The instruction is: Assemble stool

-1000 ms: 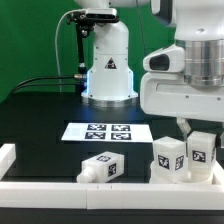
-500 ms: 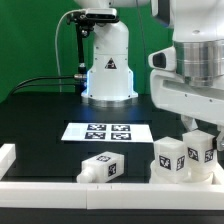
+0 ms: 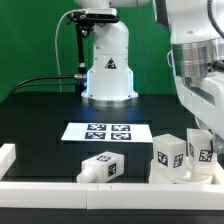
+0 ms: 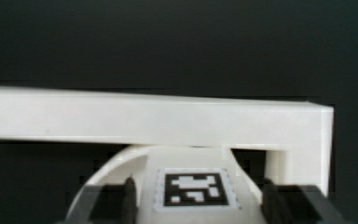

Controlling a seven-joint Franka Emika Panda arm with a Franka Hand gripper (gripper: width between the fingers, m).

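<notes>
Three white stool legs with marker tags stand near the front rail. One leg lies on its side, one stands upright to its right in the exterior view. My gripper comes down from the exterior view's right and is shut on the third leg, which stands beside the upright one. In the wrist view the held leg shows its tag between my fingers, and the gripper straddles it. The round seat is under the two standing legs.
The marker board lies flat on the black table behind the legs. A white border rail runs along the front, with a corner piece at the exterior view's left; the rail also crosses the wrist view. The arm's base stands at the back.
The arm's wrist has swung toward the exterior view's right and tilted over the rightmost leg. The leg between the fingers has turned about its upright axis. The other upright leg has shifted slightly, and the lying leg has not moved.
</notes>
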